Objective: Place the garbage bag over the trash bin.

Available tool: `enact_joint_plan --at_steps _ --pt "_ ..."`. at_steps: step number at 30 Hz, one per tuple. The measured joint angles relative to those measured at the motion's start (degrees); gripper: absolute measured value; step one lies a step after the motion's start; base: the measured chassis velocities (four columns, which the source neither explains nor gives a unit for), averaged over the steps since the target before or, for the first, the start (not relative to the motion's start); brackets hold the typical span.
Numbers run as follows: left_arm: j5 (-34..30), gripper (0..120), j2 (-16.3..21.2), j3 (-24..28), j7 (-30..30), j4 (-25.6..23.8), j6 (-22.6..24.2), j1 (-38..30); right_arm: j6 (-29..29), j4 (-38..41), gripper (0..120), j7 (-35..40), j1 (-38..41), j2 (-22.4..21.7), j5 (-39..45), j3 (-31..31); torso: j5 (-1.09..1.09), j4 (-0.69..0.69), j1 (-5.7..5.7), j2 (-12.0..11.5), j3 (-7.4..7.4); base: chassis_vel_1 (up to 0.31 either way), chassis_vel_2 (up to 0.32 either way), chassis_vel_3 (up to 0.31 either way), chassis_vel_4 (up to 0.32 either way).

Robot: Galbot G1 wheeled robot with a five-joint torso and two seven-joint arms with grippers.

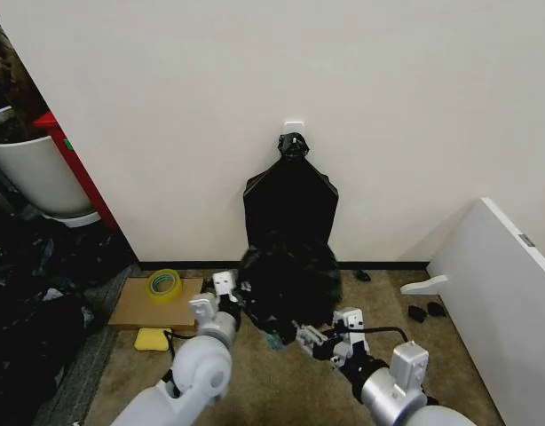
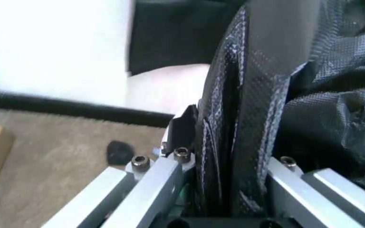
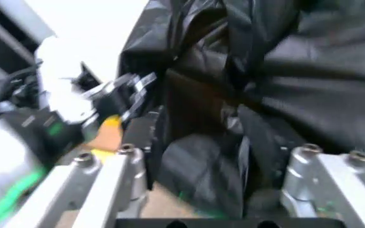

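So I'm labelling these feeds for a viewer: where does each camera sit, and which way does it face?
Head view: on the robot's head, looking forward and down at the garbage bag by the wall; both arms show, left claw and right claw at the bag.
Left wrist view: on the left wrist, looking along its claw, shut on bag film.
Right wrist view: on the right wrist, looking along its claw, which is closing on film; the left claw shows beyond.
All views share the bag.
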Motion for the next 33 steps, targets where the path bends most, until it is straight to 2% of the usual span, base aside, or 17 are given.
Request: enact_joint_plan --at_steps 1,2,4,6,9,12,19,23,29,33 --pt "0.0 1 0.0 0.0 0.0 0.0 0.0 0.0 0.0 0.0 40 0.0 0.0 0.0 0.0 0.0 0.0 0.0 0.0 0.0 0.0 0.0 0.0 0.0 0.0" --pt "2.08 1 0.02 1.61 0.58 0.33 -0.29 -0.53 -1.25 -0.91 34 1.75 1.73 1.12 0.03 -0.6 0.0 0.02 0.0 0.0 0.0 0.0 0.0 0.0 0.0" --pt "2.67 1 -0.04 2.21 0.72 0.49 -0.38 -0.81 -1.78 -1.33 30 2.8 2.44 1.71 -0.06 -0.8 0.0 0.02 0.0 0.0 0.0 0.0 0.0 0.0 0.0" --pt "3.37 1 -0.36 3.4 0.82 0.76 -0.5 -1.24 -2.8 -2.83 20 5.94 4.36 3.27 -0.28 -1.51 -0.02 -0.01 0.0 0.0 0.0 0.0 0.0 0.0 0.0" --pt "3.43 1 -0.44 3.69 0.81 0.84 -0.5 -1.21 -3.3 -3.69 14 7.76 5.46 4.06 -0.34 -1.84 -0.01 0.0 0.0 0.0 0.0 0.0 0.0 0.0 0.0" --pt "3.37 1 -0.27 3.79 0.72 0.88 -0.5 -0.79 -3.82 -6.58 0 12.37 8.64 5.73 -0.57 -2.65 -0.02 0.01 0.0 0.0 0.0 0.0 0.0 0.0 0.0" --pt "3.17 1 -0.15 3.94 0.77 0.55 -0.5 -0.44 -4.36 -12.68 0 16.04 13.51 7.28 -1.82 -4.17 -0.01 0.01 0.0 0.0 0.01 0.0 0.0 0.0 0.0" --pt "3.06 1 -0.03 3.98 1.29 -0.44 -0.43 0.29 -4.41 -18.95 0 16.88 16.75 8.61 -4.22 -5.44 -0.02 0.01 0.0 0.0 0.0 0.0 0.0 0.0 0.0" --pt "3.29 1 0.28 3.98 1.55 -0.71 -0.43 0.9 -4.5 -22.31 0 15.93 18.12 8.76 -7.52 -5.57 -0.02 0.01 0.0 0.0 0.01 0.0 0.0 0.0 0.0" --pt "3.61 1 0.25 3.9 1.71 -0.71 -0.42 1.0 -6.58 -22.59 0 15.2 18.29 8.34 -8.4 -5.5 -0.02 0.01 0.0 0.0 0.0 0.0 0.0 0.0 0.0"
